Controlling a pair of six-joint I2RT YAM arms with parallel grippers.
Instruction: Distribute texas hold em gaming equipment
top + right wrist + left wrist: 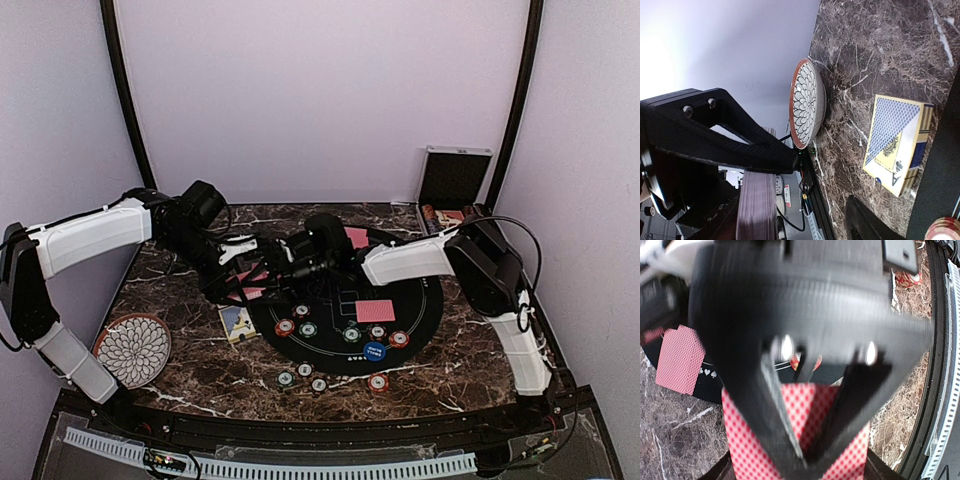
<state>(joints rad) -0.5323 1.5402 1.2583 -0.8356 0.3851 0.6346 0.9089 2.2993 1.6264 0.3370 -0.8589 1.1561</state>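
Note:
My left gripper (243, 268) (805, 460) hovers over the left edge of the black mat (425, 300), shut on a stack of red-backed cards (752, 440). My right gripper (283, 262) (822, 182) meets it from the right with its fingers apart; the stack's edge (757, 205) shows just under the left gripper's finger. Dealt red-backed cards (375, 310) (356, 237) (680, 360) lie on the mat. Red, green and white chips (351, 335) (285, 327) sit in threes on the mat, a blue button disc (374, 351) among them. More chips (305, 376) (377, 382) lie on the marble in front.
A blue and yellow card box (237, 322) (895, 142) lies on the marble left of the mat. The flower-patterned plate (133, 348) (807, 105) stands at the front left. An open chip case (452, 185) leans at the back right corner. Black frame posts flank the table.

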